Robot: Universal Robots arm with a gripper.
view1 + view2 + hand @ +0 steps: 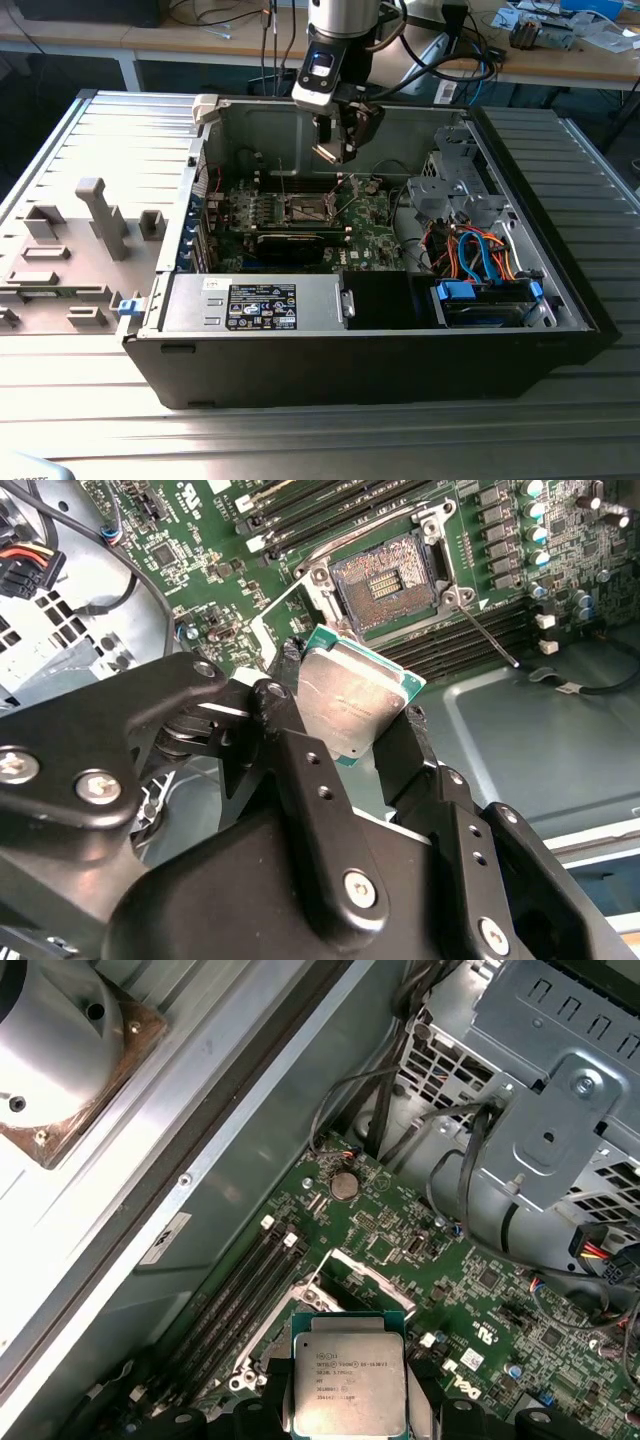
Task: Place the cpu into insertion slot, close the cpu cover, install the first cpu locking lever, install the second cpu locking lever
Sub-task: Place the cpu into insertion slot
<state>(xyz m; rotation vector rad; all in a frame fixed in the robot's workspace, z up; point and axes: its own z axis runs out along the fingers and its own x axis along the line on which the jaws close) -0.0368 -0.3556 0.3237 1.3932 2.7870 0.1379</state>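
My gripper hangs inside the open computer case, above the green motherboard. It is shut on the cpu, a silvery square chip with a green-tan edge, clamped between the two black fingers in both wrist views. The cpu is in the air, a little off to one side of the insertion slot, not touching it. The insertion slot lies bare, its dark contact field showing. The cpu cover stands swung up beside it. One thin locking lever sticks out, unlatched.
A power supply with a label fills the case's front. A grey drive cage and orange and blue cables sit at the exterior view's right. Memory slots flank the socket. Grey fixtures stand outside the case on the left.
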